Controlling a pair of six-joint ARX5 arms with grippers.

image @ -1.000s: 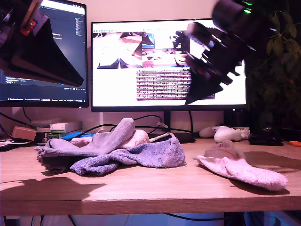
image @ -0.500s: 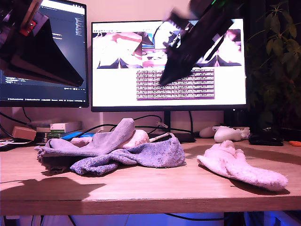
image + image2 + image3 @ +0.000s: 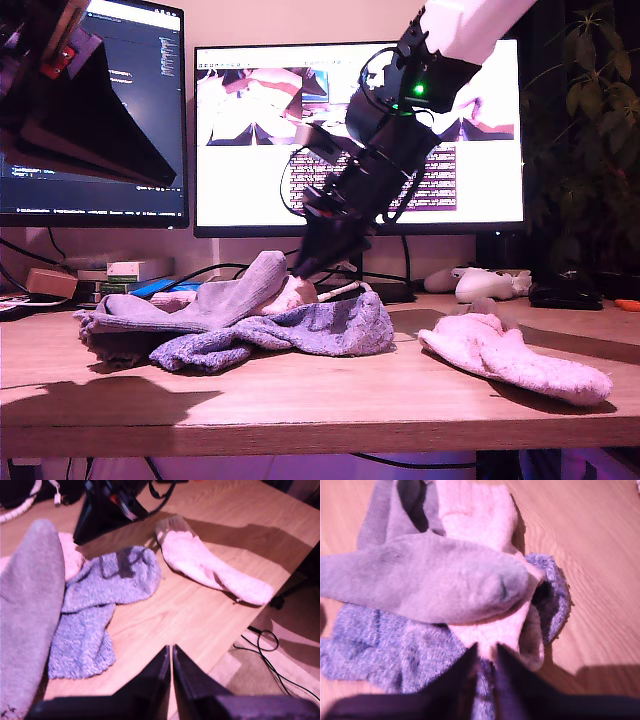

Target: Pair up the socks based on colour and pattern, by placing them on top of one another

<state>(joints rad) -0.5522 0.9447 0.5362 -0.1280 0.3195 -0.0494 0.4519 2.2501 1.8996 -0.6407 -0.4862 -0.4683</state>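
Note:
A heap of socks lies toward the exterior view's left. A smooth grey sock (image 3: 230, 295) (image 3: 430, 580) (image 3: 30, 605) is draped over a fuzzy pale pink sock (image 3: 295, 295) (image 3: 475, 510), with speckled blue-purple knit (image 3: 320, 325) (image 3: 100, 595) (image 3: 370, 645) beneath. Another pale pink sock (image 3: 510, 360) (image 3: 210, 565) lies alone at the exterior view's right. My second gripper (image 3: 303, 268) (image 3: 485, 652) hangs just over the heap's pink sock, its fingers a narrow gap apart and holding nothing. My first gripper (image 3: 165, 172) (image 3: 170, 652) is raised at the exterior view's upper left, shut and empty.
Two monitors (image 3: 360, 140) stand behind the socks, with cables (image 3: 330, 290) trailing at their base. A white game controller (image 3: 485, 285) and a dark object (image 3: 565, 292) sit at the exterior view's back right, small boxes (image 3: 130, 270) at the back left. The table's front edge (image 3: 320, 430) is close.
My second arm has swung down from the exterior view's upper right to the heap in the middle. The lone pink sock stays put. My first arm has not moved.

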